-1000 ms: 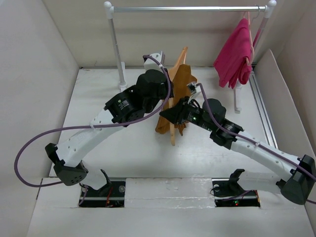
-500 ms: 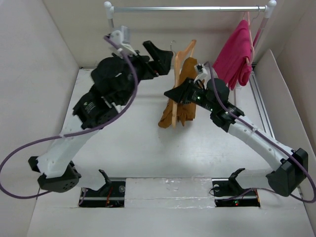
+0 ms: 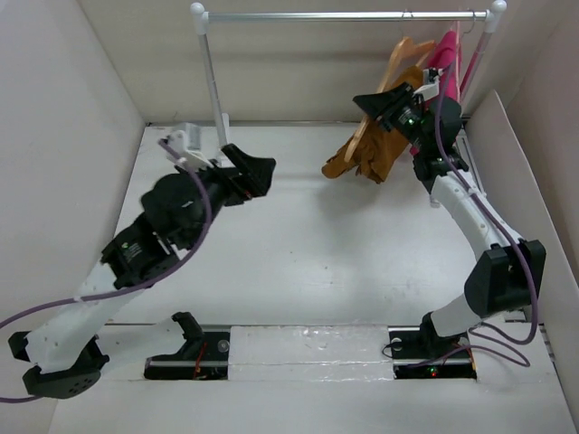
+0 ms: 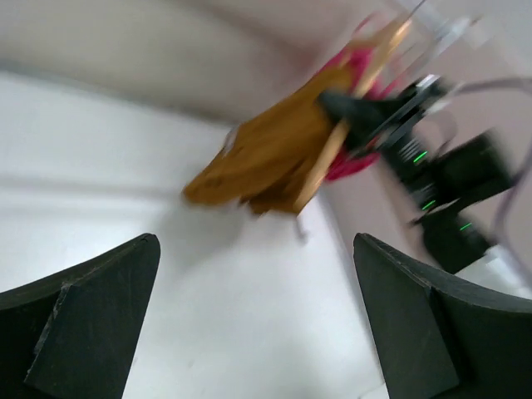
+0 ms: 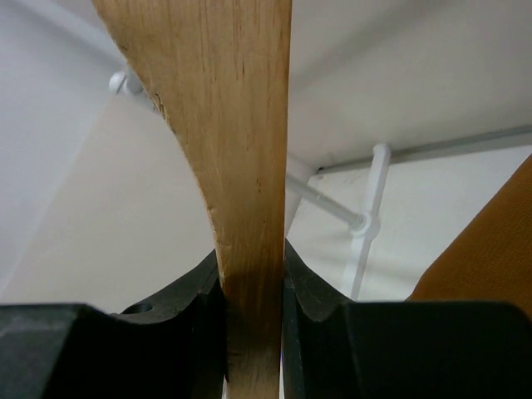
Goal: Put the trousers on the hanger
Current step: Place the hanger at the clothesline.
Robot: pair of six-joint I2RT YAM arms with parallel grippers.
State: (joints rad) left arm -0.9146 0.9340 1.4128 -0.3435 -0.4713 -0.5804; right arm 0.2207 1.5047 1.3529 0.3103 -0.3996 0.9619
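Note:
The rust-brown trousers (image 3: 362, 155) hang folded over the tan wooden hanger (image 3: 395, 65), held up in the air at the back right, just under the rail. My right gripper (image 3: 378, 104) is shut on the hanger's wooden arm (image 5: 241, 166), which fills the gap between its jaws. A brown edge of the trousers (image 5: 490, 241) shows to the right. My left gripper (image 3: 254, 172) stands wide open and empty over the table's back left, well apart from the trousers (image 4: 266, 158). Its fingers (image 4: 91, 316) frame bare table. Whether the hook is on the rail I cannot tell.
The white-and-silver clothes rail (image 3: 344, 15) spans the back, with a post (image 3: 215, 90) standing behind my left gripper. A bright pink garment (image 3: 448, 54) hangs at the rail's right end, right behind the hanger. White walls enclose the table (image 3: 298, 253).
My left gripper has opened, let go and drawn back to the left. My right arm has carried the hanger with the trousers up and right towards the rail.

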